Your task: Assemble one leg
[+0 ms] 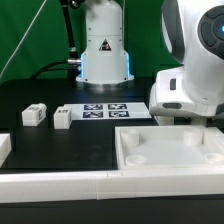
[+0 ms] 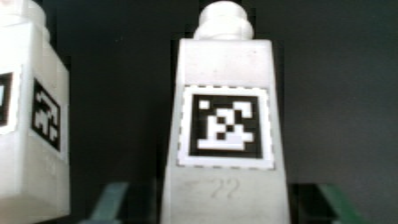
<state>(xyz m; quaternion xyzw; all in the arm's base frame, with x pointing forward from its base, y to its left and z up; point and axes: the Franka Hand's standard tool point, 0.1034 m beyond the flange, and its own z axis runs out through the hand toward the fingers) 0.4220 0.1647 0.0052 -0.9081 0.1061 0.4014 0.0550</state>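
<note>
In the wrist view a white leg with a black-and-white marker tag on its side and a rounded peg at its end lies between my fingers. My gripper is open, with a dark gap between the leg and each finger. A second leg lies beside it at the picture's edge. In the exterior view my gripper hangs low behind the tray-like part at the exterior view's right, and both those legs partly show there. Two more legs stand at the exterior view's left.
The marker board lies in the middle of the black table. A long white ledge runs along the front, with a white piece at the left edge. The robot's base stands at the back.
</note>
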